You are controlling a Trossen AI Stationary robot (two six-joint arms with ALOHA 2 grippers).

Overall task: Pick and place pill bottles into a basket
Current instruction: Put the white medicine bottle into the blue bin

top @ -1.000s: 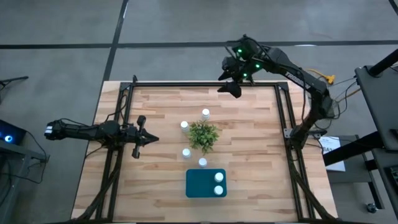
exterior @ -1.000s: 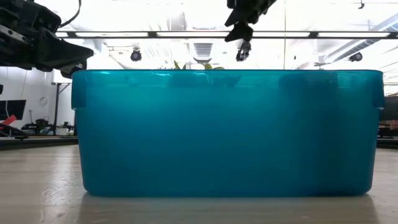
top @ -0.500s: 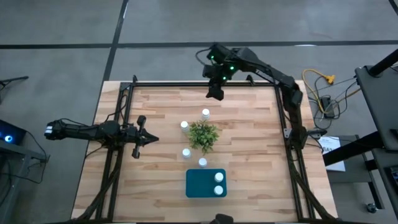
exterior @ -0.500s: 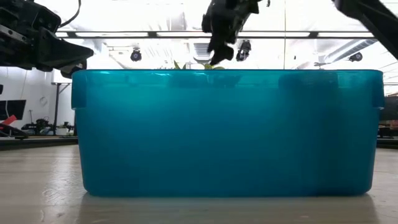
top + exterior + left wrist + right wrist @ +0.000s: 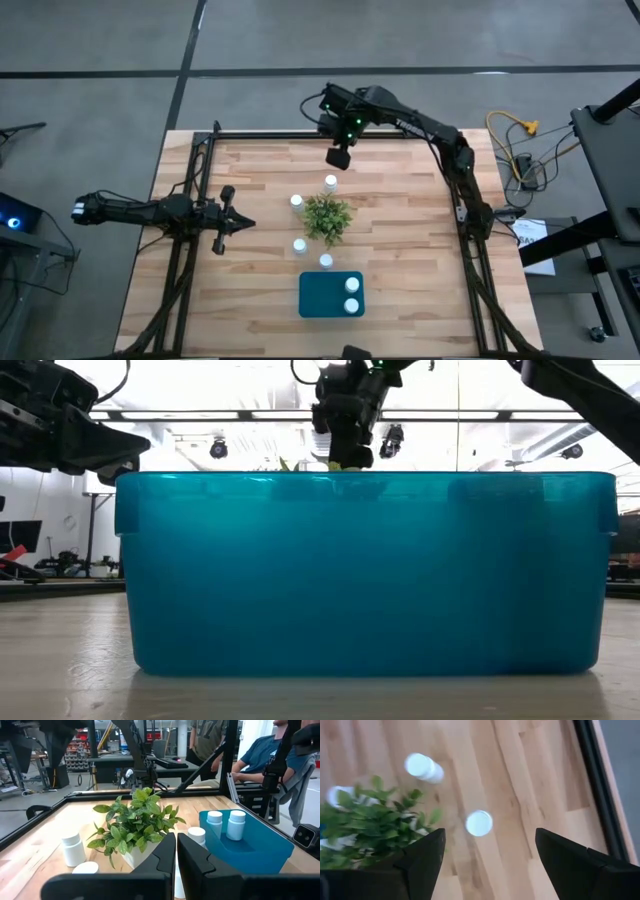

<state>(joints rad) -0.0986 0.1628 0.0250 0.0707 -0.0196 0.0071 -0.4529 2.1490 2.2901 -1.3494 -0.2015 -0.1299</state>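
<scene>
The teal basket [image 5: 322,297] stands near the table's front edge with two white pill bottles [image 5: 351,296] upright inside it. Several more pill bottles stand on their bases around the green plant [image 5: 326,216]: one on its far side [image 5: 330,182], one at its left [image 5: 296,201], two on its near side [image 5: 299,246]. My right gripper [image 5: 338,157] hangs open above the table, just beyond the far bottle [image 5: 479,823], which shows between its fingers well below them. My left gripper [image 5: 238,223] is shut and level at the table's left, holding nothing.
A black frame [image 5: 300,135] runs along the table's edges; its far bar lies close behind my right gripper. The plant's leaves [image 5: 375,822] spread close to the bottles. People sit and stand beyond the table [image 5: 260,750]. Bare wood lies at the right [image 5: 410,230].
My right gripper has swung from above the far edge, a little right of the middle, toward the table's left, sunk lower and tipped further downward, ending over the far bottle. It has stayed open. The bottles, plant and basket have kept their places.
</scene>
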